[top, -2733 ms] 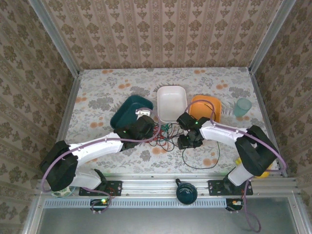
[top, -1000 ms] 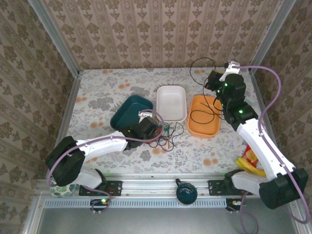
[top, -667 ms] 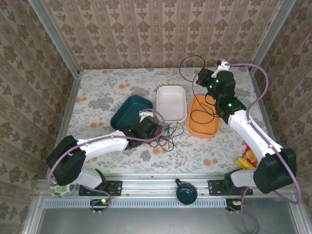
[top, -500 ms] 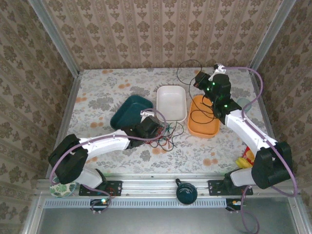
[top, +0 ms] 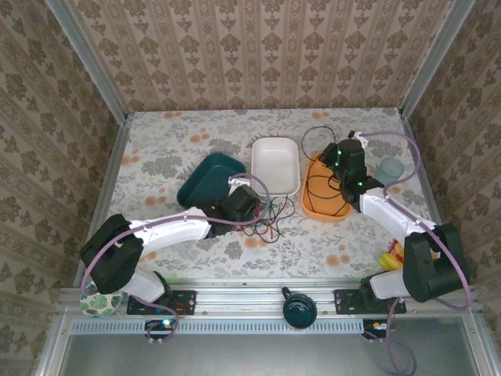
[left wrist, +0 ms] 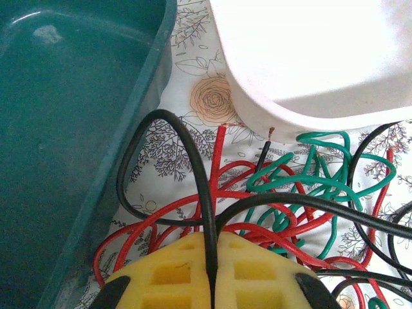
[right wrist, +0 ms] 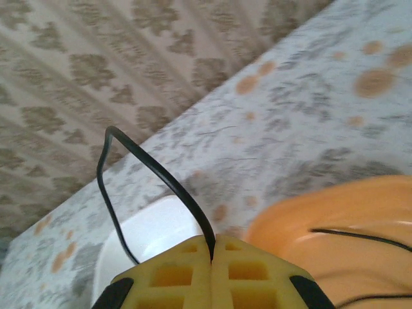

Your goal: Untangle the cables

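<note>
Worktop [top: 156,153] under floral cloth. Three trays in a row: teal tray [top: 205,180], white tray [top: 275,160] at its 3 o'clock, and orange tray [top: 313,208] at 3 o'clock again.

Cables [top: 266,221]: a red, green and black knot on the cloth at 6 o'clock of the white tray, just off its rim.

Left fingers [left wrist: 174,273]: clenched on one black strand of the knot, which arches away toward 12 o'clock. Probably anchoring the bundle so it cannot drag.

Right fingers [right wrist: 248,270]: clenched on a separate black cable [right wrist: 151,168], held over the orange tray. One loop stands up; the rest coils inside the tray. Looks like the freed strand is going into its own tray, well apart from the knot. Red and green are not yet separated.
</note>
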`<state>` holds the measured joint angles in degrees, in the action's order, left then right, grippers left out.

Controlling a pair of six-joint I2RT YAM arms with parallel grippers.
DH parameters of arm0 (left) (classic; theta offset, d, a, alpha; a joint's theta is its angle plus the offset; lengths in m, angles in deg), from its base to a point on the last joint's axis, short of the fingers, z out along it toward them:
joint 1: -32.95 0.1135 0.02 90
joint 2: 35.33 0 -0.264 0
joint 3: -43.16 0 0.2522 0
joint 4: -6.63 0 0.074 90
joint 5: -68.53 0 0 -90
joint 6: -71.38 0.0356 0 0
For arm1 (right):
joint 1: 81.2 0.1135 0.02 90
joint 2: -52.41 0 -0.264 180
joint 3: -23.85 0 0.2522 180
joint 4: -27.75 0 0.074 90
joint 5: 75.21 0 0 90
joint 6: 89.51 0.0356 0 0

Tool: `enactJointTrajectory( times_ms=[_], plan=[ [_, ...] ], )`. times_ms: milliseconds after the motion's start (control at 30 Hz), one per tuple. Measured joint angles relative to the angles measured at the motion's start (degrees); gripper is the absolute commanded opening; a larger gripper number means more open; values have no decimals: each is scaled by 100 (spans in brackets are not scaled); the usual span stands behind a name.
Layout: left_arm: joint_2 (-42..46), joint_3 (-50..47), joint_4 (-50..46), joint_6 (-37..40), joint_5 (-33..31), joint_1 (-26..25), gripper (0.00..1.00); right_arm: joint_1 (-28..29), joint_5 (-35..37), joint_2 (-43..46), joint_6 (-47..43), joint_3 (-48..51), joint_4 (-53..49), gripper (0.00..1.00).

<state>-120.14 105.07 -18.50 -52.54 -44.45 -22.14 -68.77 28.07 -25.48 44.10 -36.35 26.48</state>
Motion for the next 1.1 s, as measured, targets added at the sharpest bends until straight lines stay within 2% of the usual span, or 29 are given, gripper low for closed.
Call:
enactJointTrajectory(
  times_ms=[200,467,500,533,567,600,667,800,1000,1100],
  plan=[
    [0,2,0,0,-2,-2,0,-223,352,525,9,402,-466,0],
    [-13,2,24,2,-4,-13,0,-221,232,439,13,466,-1172,0],
    [-15,2,26,2,-7,-26,0,-221,138,348,13,461,-1239,3],
    [-20,2,31,2,-7,-35,0,-221,90,269,15,448,-1318,14],
    [-24,2,37,4,-4,-44,0,-221,2,155,15,424,-1432,32],
    [-24,2,44,4,-4,-46,0,-221,-42,44,20,393,-1558,42],
    [-24,2,52,4,-7,-50,0,-216,-68,-70,0,343,-1792,49],
    [-24,2,72,4,-7,-50,0,-192,46,26,11,234,-2179,55],
    [-24,2,151,7,-4,-76,0,-59,249,531,-42,103,-2459,56],
    [-24,2,188,7,-2,-76,0,223,-177,684,-361,101,-2382,55]
  ],
)
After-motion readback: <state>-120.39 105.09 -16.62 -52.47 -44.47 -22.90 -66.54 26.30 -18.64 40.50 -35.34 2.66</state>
